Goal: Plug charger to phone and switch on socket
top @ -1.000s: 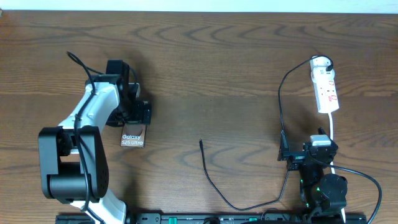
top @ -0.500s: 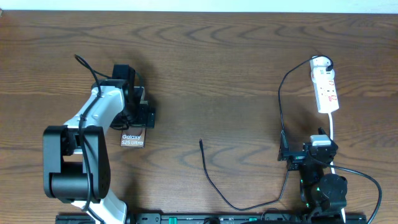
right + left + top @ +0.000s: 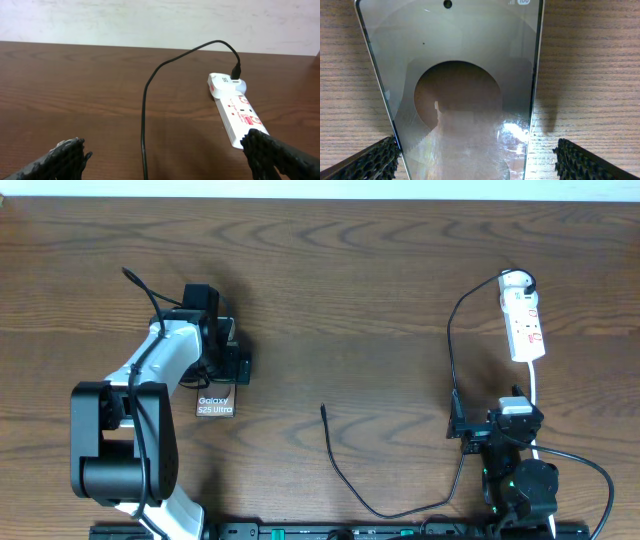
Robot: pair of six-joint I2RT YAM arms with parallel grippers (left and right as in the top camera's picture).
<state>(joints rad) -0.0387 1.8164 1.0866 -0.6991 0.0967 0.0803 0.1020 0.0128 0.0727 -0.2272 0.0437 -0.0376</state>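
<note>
We have the left gripper (image 3: 480, 162) spread wide over the phone (image 3: 455, 75), a finger just beside each long edge and nothing gripped. The phone lies flat on the table (image 3: 350, 280) beneath that wrist, its labelled end poking out toward the robot's base. The right gripper (image 3: 172, 157) is likewise released and empty, raised on the right side and facing the socket (image 3: 240, 117), which lies far right with the charger (image 3: 345, 475) plugged into its far end. The plug tip (image 3: 323, 409) rests loose mid-table, well apart from the phone. We see several risks. If the left fingers close off-centre, one pad meets the glossy slab first and skews or slides it instead of pinching it. The tip is thin and lies flat, so a grasp may miss it or flick it aside. Hauling the long cable toward the phone may drag the light socket or loosen the plug there. We cannot tell which end carries the port, so the tip could be offered to the wrong edge.
</note>
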